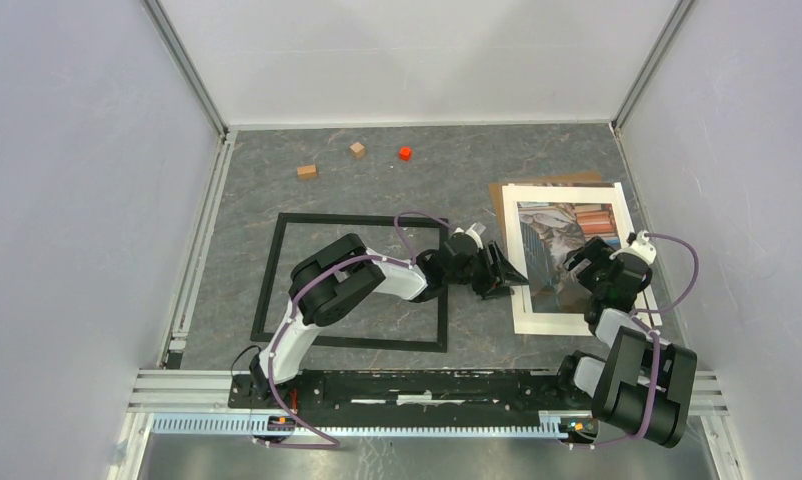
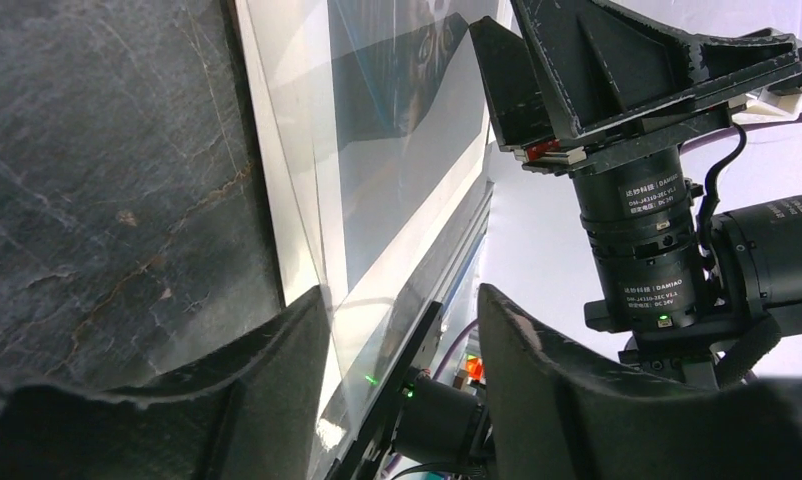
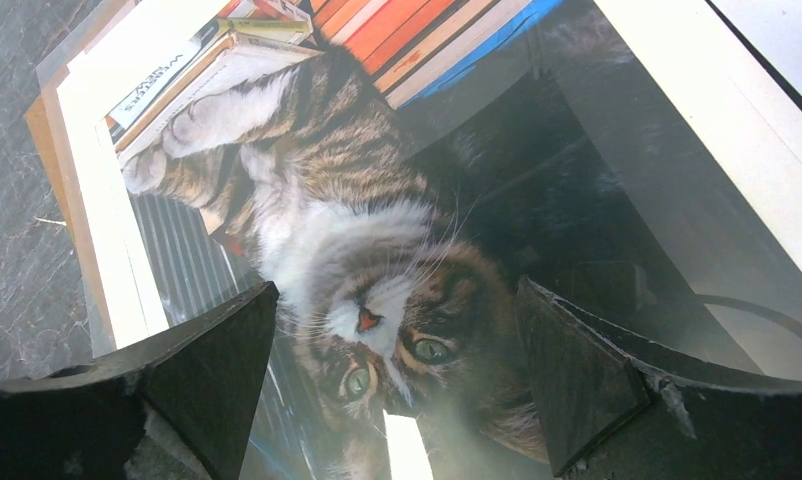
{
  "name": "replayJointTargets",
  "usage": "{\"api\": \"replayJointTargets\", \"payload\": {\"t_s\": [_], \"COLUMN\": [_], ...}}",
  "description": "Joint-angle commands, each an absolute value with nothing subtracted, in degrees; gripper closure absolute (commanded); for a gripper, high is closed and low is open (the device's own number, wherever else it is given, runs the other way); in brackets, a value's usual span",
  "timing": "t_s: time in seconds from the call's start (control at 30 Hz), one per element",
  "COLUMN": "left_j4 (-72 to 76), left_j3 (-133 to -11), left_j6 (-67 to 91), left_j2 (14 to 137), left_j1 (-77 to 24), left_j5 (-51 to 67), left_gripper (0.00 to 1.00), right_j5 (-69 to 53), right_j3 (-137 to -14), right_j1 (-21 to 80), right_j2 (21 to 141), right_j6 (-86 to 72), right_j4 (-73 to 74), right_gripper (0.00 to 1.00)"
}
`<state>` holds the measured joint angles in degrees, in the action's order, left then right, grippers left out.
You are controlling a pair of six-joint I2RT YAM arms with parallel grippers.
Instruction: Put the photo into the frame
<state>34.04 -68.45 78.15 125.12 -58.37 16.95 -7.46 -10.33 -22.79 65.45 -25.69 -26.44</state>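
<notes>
Grey marbled tabletop point(image 1: 377, 190) runs between plain white walls. Your frame point(image 1: 337, 217), a thin black rectangle, lies flat at 9 o'clock with the stone showing through its middle. The photo point(image 1: 552, 240), a glossy cat picture in a white mat point(image 1: 537, 320) on brown board point(image 1: 497, 195), lies at 3 o'clock, apart from the frame. Your left gripper point(image 2: 402, 300) meets the photo's 9 o'clock edge with its jaws parted around that thin edge; contact is unclear. Your right gripper point(image 3: 397, 300) hovers over the cat's face, jaws spread wide, holding nothing.
</notes>
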Motion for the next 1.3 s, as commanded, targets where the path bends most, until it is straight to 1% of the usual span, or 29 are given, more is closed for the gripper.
{"api": "replayJointTargets", "payload": {"t_s": [0.0, 0.13, 0.43, 0.7, 0.8, 0.93, 1.07, 1.2, 1.27], "left_j4": [36.80, 38.96, 29.79, 14.20, 7.86, 1.20, -4.39, -5.40, -5.09], "left_j3": [-69.38, -69.61, -74.18, -80.25, -80.78, -79.52, -75.55, -66.80, -61.84], "left_j6": [81.33, 83.93, 80.51, 70.42, 65.12, 58.77, 53.51, 53.87, 55.67], "left_j2": [123.35, 124.97, 126.62, 125.23, 122.21, 116.66, 108.15, 98.49, 93.28], "left_j1": [-58.56, -58.53, -57.34, -56.37, -55.22, -52.74, -50.12, -45.74, -43.11], "left_j5": [16.30, 16.52, 16.56, 14.87, 12.57, 10.05, 6.72, 5.86, 6.41], "left_gripper": [0.42, 0.48, 0.68, 0.87, 0.97, 0.98, 0.98, 0.98, 0.98], "right_j5": [-8.78, -8.46, -8.91, -9.94, -9.03, -6.07, -3.13, -1.61, 1.02], "right_j3": [-9.40, -9.20, -9.39, -11.21, -12.39, -15.91, -23.06, -28.24, -30.05], "right_j1": [-22.90, -22.86, -22.85, -22.27, -20.34, -14.80, -7.19, 4.40, 10.01], "right_j2": [65.66, 65.00, 64.43, 62.36, 60.72, 57.42, 56.73, 56.19, 55.90], "right_j6": [-26.28, -26.26, -25.76, -23.32, -21.86, -19.53, -15.92, -13.33, -12.91], "right_j4": [-26.55, -26.37, -26.04, -22.54, -20.05, -14.89, -4.97, 4.05, 7.13], "right_gripper": [0.07, 0.07, 0.07, 0.06, 0.05, 0.04, 0.03, 0.02, 0.02]}}
